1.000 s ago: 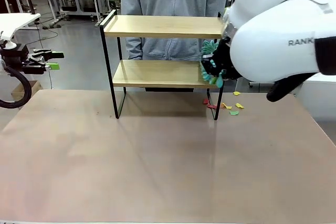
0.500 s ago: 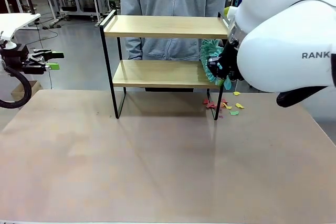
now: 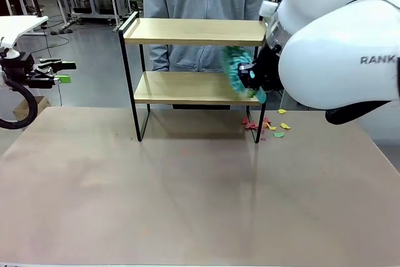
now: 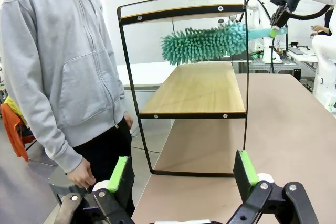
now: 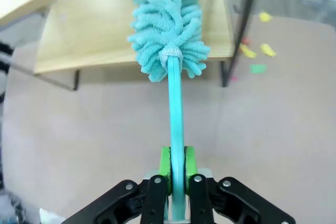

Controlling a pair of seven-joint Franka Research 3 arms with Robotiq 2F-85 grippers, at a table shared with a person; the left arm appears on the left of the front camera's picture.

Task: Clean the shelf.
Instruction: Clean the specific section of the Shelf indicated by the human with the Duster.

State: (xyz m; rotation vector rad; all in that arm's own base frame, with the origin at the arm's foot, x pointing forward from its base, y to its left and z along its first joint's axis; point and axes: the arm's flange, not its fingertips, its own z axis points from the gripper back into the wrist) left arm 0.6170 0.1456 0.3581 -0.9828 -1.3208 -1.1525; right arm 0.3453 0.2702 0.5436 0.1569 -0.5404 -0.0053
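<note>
Shelf: the shelf (image 3: 194,32) stands at the far side of the bench (image 3: 187,186), right in front of the person (image 3: 206,4). It has 2 wooden boards in a thin black frame.
How it may handle: it looks stiff and light, so I think a hard push could slide it or tip it. The boards look smooth. If it had to be held, the black side rails look like the best place to grab.
Left pincer: the left pincer (image 4: 181,174) hangs off to the left, well away from the shelf. Its 2 green pads are wide apart and it holds nothing.
Person: stands close behind the shelf, arms down, with a hand (image 4: 81,174) low by the side. The hand is not touching the shelf.
Duster: a fluffy teal duster (image 5: 168,22) pokes in between the 2 boards, over the right part of the lower board. It looks soft and bendy, with a thin hard handle.
Right pincer: the right pincer (image 5: 176,169) is squeezed tight on the duster handle.
Scraps: little red, yellow and green paper scraps (image 3: 265,126) lie on the bench by the right leg of the shelf.
In the way: the black right side of the frame and the top board sit close to the duster, so I think it could bump them.
</note>
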